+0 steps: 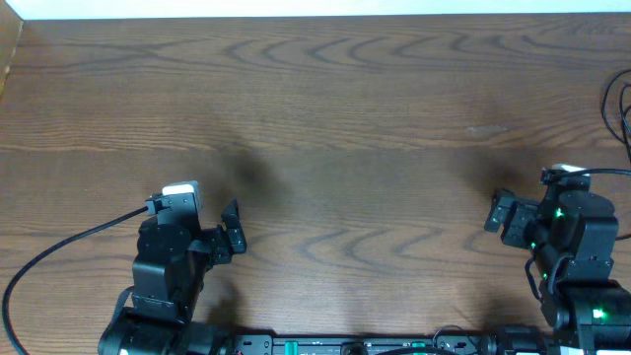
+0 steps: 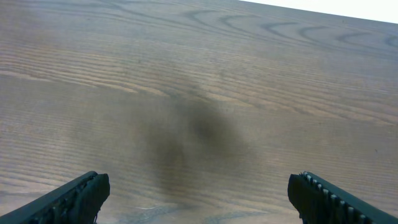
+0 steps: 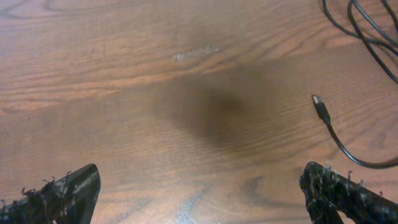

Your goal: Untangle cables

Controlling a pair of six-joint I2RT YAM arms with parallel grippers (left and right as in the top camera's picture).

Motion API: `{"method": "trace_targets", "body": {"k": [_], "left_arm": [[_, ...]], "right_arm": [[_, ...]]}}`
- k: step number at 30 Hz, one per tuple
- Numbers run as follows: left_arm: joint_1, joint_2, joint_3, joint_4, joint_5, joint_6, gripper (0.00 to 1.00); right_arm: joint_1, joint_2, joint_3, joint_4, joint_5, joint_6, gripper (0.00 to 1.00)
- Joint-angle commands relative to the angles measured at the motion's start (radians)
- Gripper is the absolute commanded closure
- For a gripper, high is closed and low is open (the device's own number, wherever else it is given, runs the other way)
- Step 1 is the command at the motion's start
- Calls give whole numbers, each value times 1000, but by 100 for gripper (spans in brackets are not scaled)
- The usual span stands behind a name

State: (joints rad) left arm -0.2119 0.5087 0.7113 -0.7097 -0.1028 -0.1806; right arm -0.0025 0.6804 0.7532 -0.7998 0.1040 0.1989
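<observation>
A thin black cable (image 3: 348, 146) with a small plug end (image 3: 321, 108) lies on the wooden table, right of my right gripper (image 3: 199, 182). More loops of it (image 3: 357, 28) run off the top right corner. In the overhead view the same cable (image 1: 613, 104) curls at the table's right edge, beyond the right gripper (image 1: 495, 213). That gripper is open with only bare wood between its fingers. My left gripper (image 1: 234, 227) sits at the near left, far from the cable. It is also open (image 2: 199, 186) over bare wood.
The wooden table (image 1: 325, 118) stretches wide ahead of both arms. A thicker black arm cable (image 1: 59, 247) trails off to the left of the left arm. The table's far edge (image 1: 315, 14) meets a white surface.
</observation>
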Motion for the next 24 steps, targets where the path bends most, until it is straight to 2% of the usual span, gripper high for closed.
{"method": "trace_targets", "body": {"k": [1, 16, 20, 24], "left_arm": [[4, 1, 9, -2, 9, -5, 3], [-11, -21, 9, -102, 9, -5, 3], [14, -106, 9, -165, 8, -4, 3], [47, -220, -17, -124, -39, 3, 3]], "right_arm": [[11, -2, -3, -23, -6, 14, 1], [11, -2, -3, -149, -5, 14, 1], [11, -2, -3, -164, -6, 14, 1], [11, -2, -3, -167, -6, 14, 1]]}}
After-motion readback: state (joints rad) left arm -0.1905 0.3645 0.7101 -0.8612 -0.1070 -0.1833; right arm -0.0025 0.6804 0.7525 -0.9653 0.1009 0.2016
